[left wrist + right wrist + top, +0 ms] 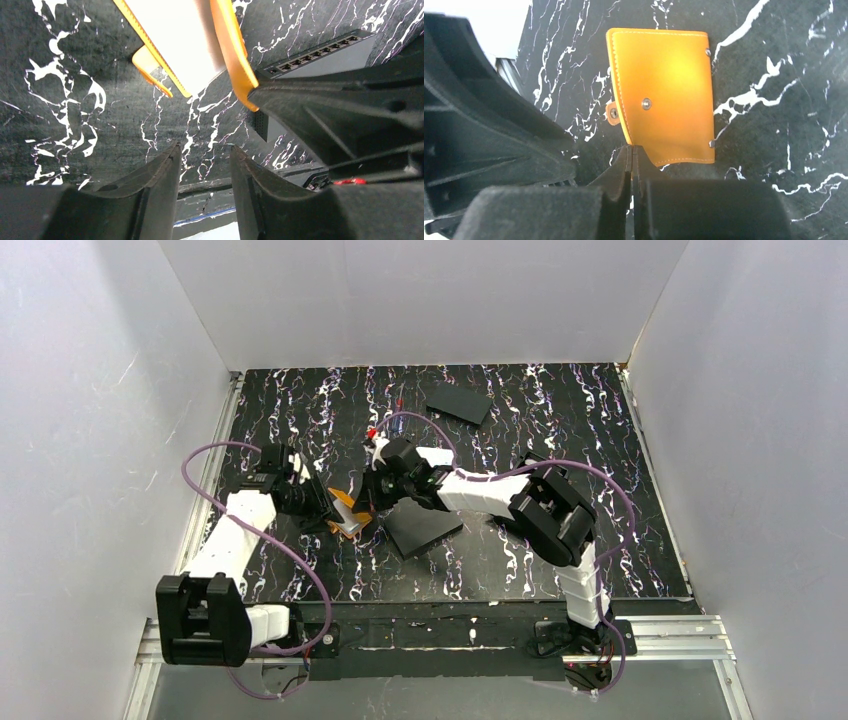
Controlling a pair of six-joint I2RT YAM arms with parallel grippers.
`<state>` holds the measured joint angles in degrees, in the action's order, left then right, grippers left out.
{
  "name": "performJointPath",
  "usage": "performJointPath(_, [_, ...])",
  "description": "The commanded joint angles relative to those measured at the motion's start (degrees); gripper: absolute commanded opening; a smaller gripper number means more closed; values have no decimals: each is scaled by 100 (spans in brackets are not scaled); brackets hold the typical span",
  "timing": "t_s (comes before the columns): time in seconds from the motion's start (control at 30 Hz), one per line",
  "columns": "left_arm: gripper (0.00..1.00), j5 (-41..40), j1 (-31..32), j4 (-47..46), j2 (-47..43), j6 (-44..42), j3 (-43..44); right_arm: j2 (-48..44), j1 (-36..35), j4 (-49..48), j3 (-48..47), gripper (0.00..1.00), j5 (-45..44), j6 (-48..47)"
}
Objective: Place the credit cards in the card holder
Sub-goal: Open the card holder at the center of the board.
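So the small orange leather-look card holder (664, 95) sits on the black white-veined marble table (560, 410), left of centre, right between the two tools. In the right wrist view its long axis runs straight away from the right tool (632, 150). Its stitched orange outer face is toward that camera, with the little clasp tab (612, 113) poking out of the left edge. From the left wrist it's splayed open in a V, with two orange flaps and the pale inside facing the left tool (205, 147).

Looks-wise: bright orange, rounded corners, a few metal snaps.

The left arm comes up from its base and bends right. Its tool has a modest gap with nothing in it and sits just short of the holder. The right arm is elbow-out, forearm reaching left. Its tool is pressed closed with the tips right at the holder's near edge; can't tell if it's pinching it.

A flat black slab (420, 525) lies just right of the holder, and another black slab (458, 402) lies well apart at the back.
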<state>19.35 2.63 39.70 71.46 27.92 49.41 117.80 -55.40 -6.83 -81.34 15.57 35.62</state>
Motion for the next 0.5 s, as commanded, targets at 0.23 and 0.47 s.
performJointPath(0.23, [39, 760, -26, -332, 300, 74, 110, 75, 664, -788, 733, 1, 454, 1355])
performJointPath(0.47, [36, 847, -26, -575, 383, 143, 140, 98, 982, -413, 695, 1, 414, 1008])
